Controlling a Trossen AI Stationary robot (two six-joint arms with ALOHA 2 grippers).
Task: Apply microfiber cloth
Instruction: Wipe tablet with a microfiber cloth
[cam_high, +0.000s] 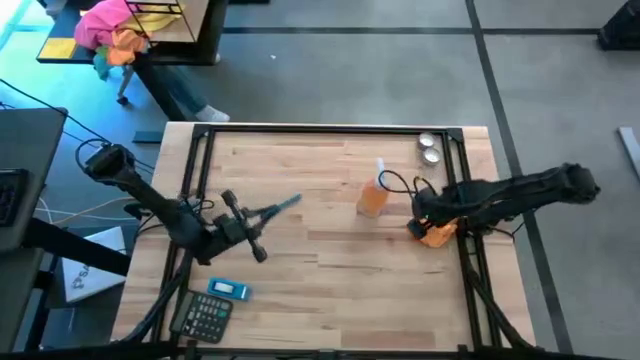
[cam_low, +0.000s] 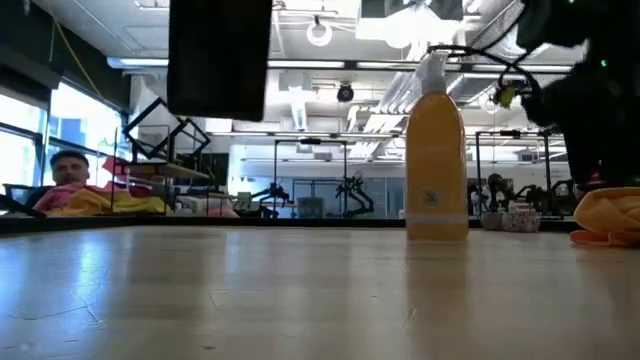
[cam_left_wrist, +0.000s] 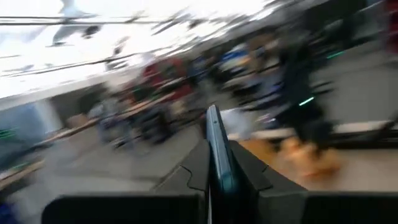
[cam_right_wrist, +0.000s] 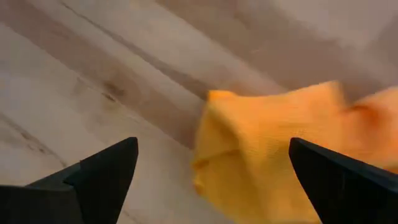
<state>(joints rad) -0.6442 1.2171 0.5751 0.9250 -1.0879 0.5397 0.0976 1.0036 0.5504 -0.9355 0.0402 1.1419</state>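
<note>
Cloth (cam_right_wrist: 261, 149) lies bunched between right gripper's (cam_right_wrist: 211, 180) spread fingers (cam_right_wrist: 102, 174).

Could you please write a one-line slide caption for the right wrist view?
Right gripper open above the crumpled orange microfiber cloth on the wooden table.

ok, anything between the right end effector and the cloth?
Nothing visible. The right end effector is open directly over the microfiber cloth, which lies bunched on bare table between its fingers. The spray bottle stands off to the side.
</note>
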